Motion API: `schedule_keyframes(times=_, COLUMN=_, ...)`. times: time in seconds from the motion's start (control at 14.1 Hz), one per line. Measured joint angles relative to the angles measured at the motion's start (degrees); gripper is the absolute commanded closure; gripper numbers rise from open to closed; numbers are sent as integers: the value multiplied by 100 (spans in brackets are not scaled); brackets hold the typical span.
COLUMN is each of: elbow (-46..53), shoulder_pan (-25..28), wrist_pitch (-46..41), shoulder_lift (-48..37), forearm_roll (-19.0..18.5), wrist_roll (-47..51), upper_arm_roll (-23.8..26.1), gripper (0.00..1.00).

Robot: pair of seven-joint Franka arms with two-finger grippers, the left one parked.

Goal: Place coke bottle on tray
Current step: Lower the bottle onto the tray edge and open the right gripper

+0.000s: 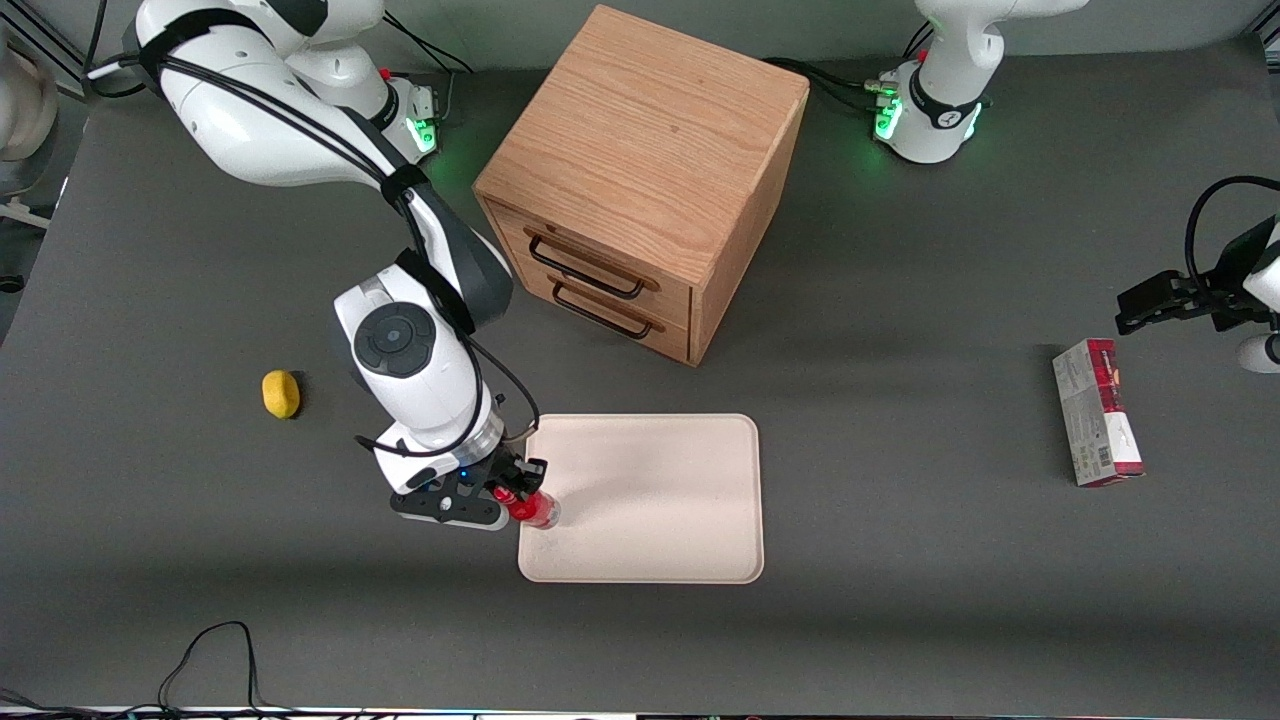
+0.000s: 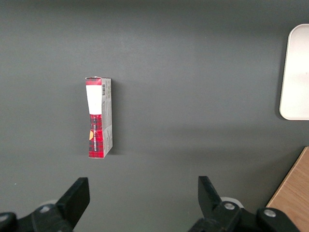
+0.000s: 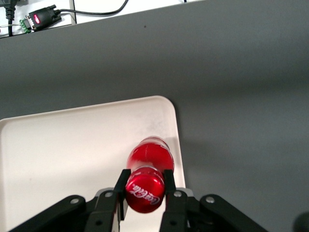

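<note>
The coke bottle (image 1: 527, 507) (image 3: 148, 166) is a small red bottle with a red cap and a clear base. My right gripper (image 1: 518, 492) (image 3: 145, 186) is shut on its cap end, one finger on each side. It is held over the edge of the cream tray (image 1: 660, 500) (image 3: 63, 154), at the tray's corner nearest the working arm and close to the front camera. Whether the bottle's base touches the tray cannot be told.
A wooden drawer cabinet (image 1: 640, 180) stands farther from the front camera than the tray. A yellow lemon-like lump (image 1: 281, 394) lies beside the working arm. A red-and-grey carton (image 1: 1097, 412) (image 2: 99, 117) lies toward the parked arm's end of the table.
</note>
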Motion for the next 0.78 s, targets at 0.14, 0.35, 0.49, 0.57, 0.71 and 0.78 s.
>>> schedule_keyframes(times=0.14, elbow=-1, shoulder_pan=0, wrist_pitch=188, shoulder_lift=88, forearm_roll=0, wrist_roll=-83, upper_arm_roll=-75, gripper=100)
schedule_keyframes(times=0.35, elbow=-3, shoulder_pan=7, wrist_pitch=498, shoulder_lift=301, forearm_roll=-2, wrist_roll=-93, upper_arm_roll=-97, gripper=100)
schedule_keyframes(times=0.49, elbow=-2, shoulder_pan=15, wrist_pitch=546, shoulder_lift=384, forearm_roll=-4, wrist_roll=-93, upper_arm_roll=-98, gripper=82)
schedule_keyframes(times=0.57, elbow=-2, shoulder_pan=16, wrist_pitch=575, shoulder_lift=404, forearm_roll=-6, wrist_roll=-93, upper_arm_roll=-99, gripper=31)
schedule_keyframes(times=0.71, elbow=1, shoulder_pan=17, wrist_pitch=615, shoulder_lift=404, forearm_roll=-6, wrist_roll=-93, upper_arm_roll=-106, gripper=0)
schedule_keyframes(times=0.78, elbow=6, shoulder_pan=19, wrist_pitch=625, shoulder_lift=404, forearm_roll=-6, wrist_roll=-93, upper_arm_roll=-117, gripper=0)
